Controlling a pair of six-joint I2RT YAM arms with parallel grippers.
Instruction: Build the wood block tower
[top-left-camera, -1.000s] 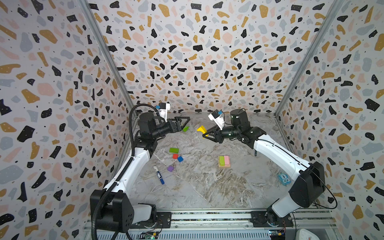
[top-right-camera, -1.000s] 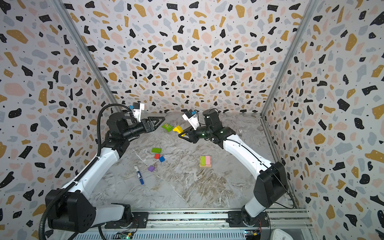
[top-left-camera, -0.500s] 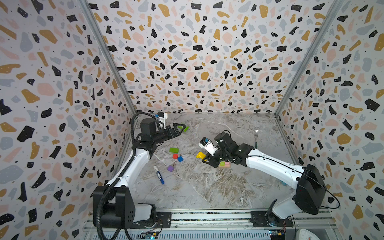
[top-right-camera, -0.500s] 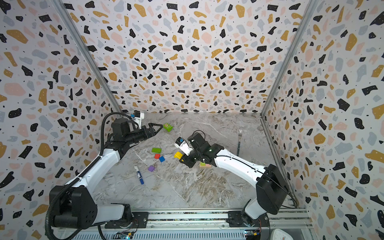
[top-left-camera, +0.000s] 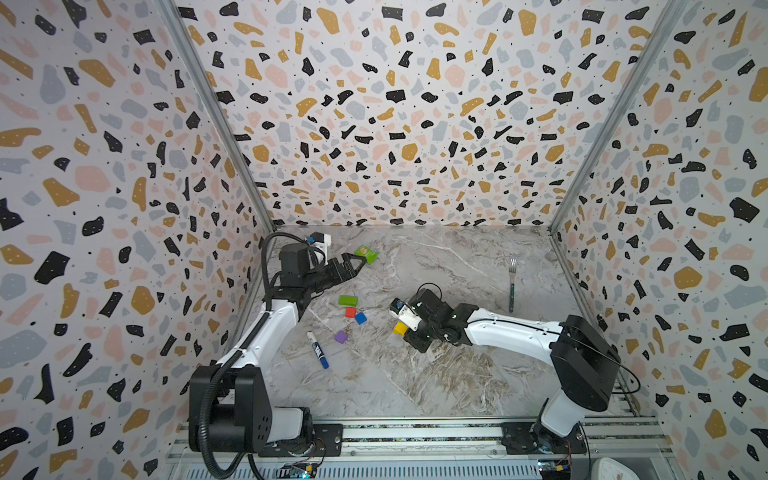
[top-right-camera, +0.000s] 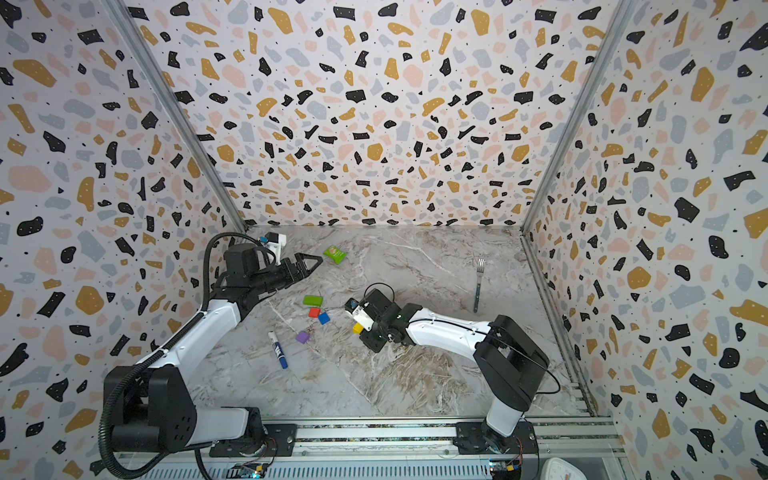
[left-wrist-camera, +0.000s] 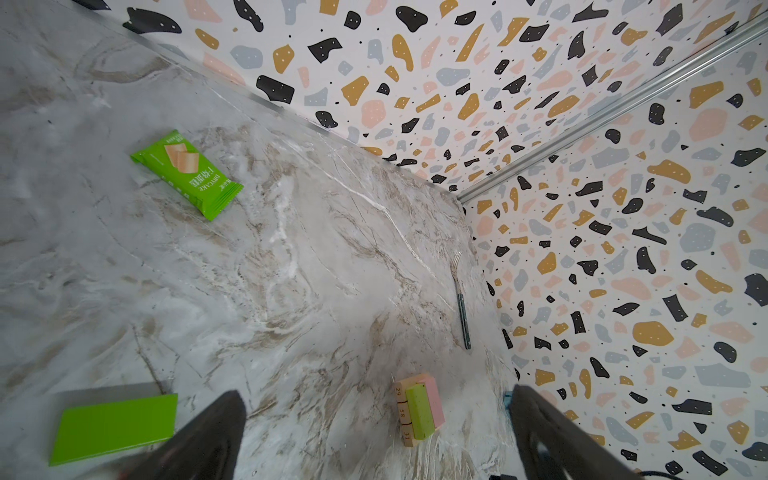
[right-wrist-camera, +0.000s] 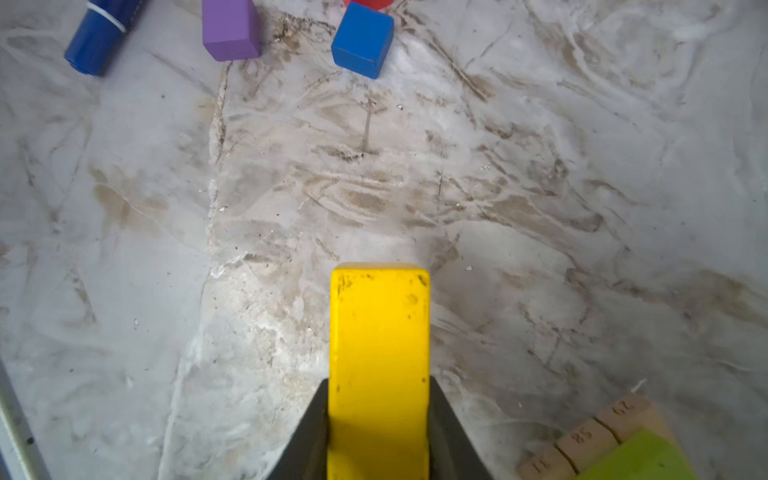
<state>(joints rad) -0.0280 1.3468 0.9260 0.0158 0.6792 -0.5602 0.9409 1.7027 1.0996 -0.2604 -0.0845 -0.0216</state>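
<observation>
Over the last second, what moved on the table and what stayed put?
The right gripper, shut on the yellow block, swung down from the back toward the front, now low beside the stack. The left gripper, open and empty, dropped slightly by the green packet. Nothing was grabbed or released. The green bar, red cube, blue cube, purple cube and marker stayed put.

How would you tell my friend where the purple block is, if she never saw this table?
Start at the marble table, on the side where the left arm works, and find the blue marker pen lying there. The purple cube sits right beside it, touching nothing. It is the only purple piece, nearer the pen than the red cube and blue cube farther back.
</observation>
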